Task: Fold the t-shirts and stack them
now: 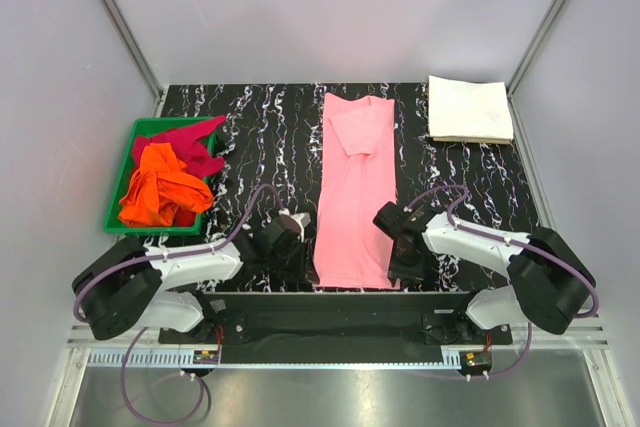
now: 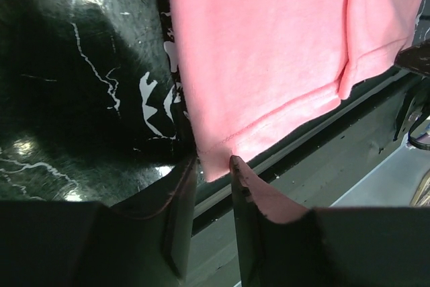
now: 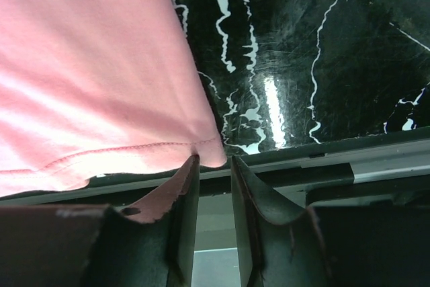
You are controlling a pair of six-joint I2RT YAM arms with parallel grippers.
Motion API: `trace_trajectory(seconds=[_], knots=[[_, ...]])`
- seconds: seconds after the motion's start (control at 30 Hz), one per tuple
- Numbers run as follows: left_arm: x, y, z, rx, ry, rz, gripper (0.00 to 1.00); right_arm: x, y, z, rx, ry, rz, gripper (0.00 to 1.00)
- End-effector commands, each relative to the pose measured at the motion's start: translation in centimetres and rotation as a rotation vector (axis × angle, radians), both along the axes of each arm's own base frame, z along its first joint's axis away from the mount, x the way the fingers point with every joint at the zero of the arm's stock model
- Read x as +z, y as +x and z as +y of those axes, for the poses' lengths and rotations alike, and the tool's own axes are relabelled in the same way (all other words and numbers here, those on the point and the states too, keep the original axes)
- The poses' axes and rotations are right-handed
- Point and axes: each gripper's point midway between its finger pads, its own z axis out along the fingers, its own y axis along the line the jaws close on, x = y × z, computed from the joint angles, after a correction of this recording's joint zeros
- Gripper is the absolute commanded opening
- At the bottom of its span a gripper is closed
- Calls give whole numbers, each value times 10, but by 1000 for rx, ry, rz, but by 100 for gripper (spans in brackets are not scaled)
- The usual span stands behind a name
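Left gripper (image 2: 213,160) narrowly parted, near-left hem corner of pink shirt (image 1: 355,197) sitting in the gap, not visibly pinched. Right gripper (image 3: 215,159) likewise: narrow gap, near-right corner at the tips.

Layout:
- Across the table (image 1: 260,137), pink shirt as a long folded strip down the middle, hem at the near edge.
- At left, green tray (image 1: 150,123) with orange shirt (image 1: 160,189) and dark red shirt (image 1: 190,139), both crumpled.
- At far right, white shirt (image 1: 470,109), folded.

Risks, judged:
- Strip skewing from a late close or a higher lift on one side.
- Folded-in layers sliding apart from catching only the top layer.
- Corner slipping out, with so little cloth between the fingers.

From top view: whole layout, but jaw gaps unreadable under the gripper bodies. From wrist views: corners and gaps up close. Left wrist adds the folded-over layer edge, right wrist the hem stitching.
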Motion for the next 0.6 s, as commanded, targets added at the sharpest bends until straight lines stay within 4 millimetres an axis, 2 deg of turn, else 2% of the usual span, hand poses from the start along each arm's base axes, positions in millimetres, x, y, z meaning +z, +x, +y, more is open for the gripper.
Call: trace_trajectory(seconds=[0.0,0.2,0.23,0.33,0.37,0.57], knots=[[4,-1,-12,-22,-43,-3,30,-3,0,-1,-14,-2,-7,32],[6,-2,-16,-32,-52,-3,19,-3,0,0,-20,3,-11,30],[7,-1,-17,-31,-56,-5,13,-3,0,0,-20,3,-11,29],[9,0,-18,-29,-58,-4,4,-3,2,-1,-21,-7,-16,25],[10,0,-19,-27,-59,-5,0,-3,2,-1,-13,-8,-15,20],[15,4,-23,-23,-66,-11,0,-4,5,-1,-1,-17,-22,0]])
